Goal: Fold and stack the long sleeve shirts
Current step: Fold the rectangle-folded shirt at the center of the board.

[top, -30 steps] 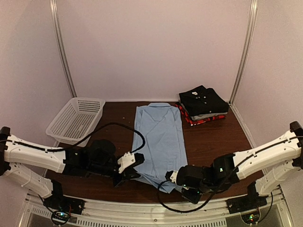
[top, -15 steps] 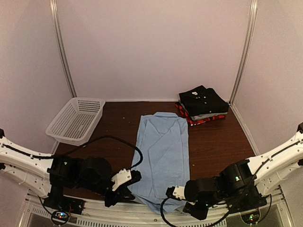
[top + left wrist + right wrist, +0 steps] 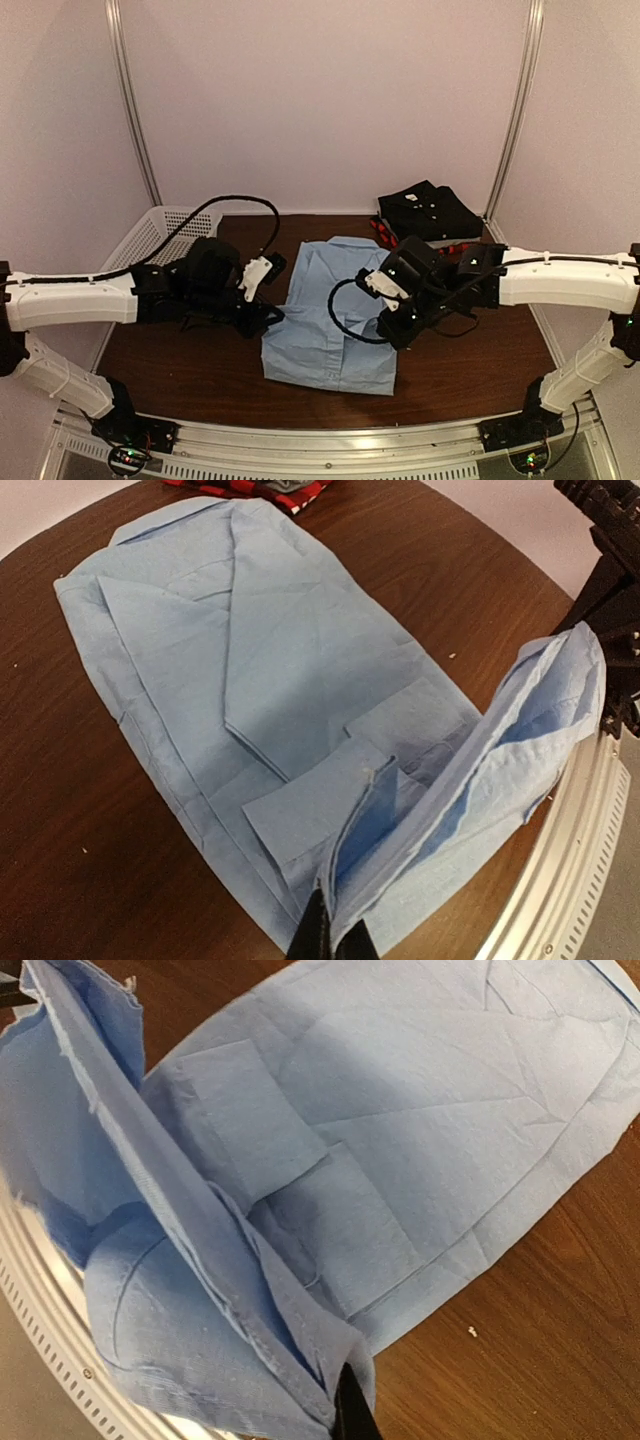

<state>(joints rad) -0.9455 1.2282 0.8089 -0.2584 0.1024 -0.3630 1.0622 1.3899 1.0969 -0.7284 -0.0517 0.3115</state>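
Observation:
A light blue shirt (image 3: pixel 335 325) lies in the middle of the table with its collar at the far end. Its near hem is lifted and doubled back over the body. My left gripper (image 3: pixel 272 316) is shut on the hem's left corner, and dark fingertips (image 3: pixel 318 942) pinch the layered cloth (image 3: pixel 250 650). My right gripper (image 3: pixel 388 333) is shut on the right corner, where the blue fabric (image 3: pixel 430 1120) drapes over the one finger (image 3: pixel 352 1415) that shows. The raised hem hangs between the two grippers. Folded black, grey and red-plaid shirts (image 3: pixel 430 218) are stacked at the back right.
A white mesh basket (image 3: pixel 135 245) stands at the back left, partly behind my left arm. Metal posts rise at both back corners. The table's metal front rail (image 3: pixel 575 870) runs close to the lifted hem. A black cable (image 3: pixel 345 310) loops over the shirt.
Both grippers have risen from the table's near edge and moved away toward the collar, carrying the hem. The shirt now looks somewhat shorter.

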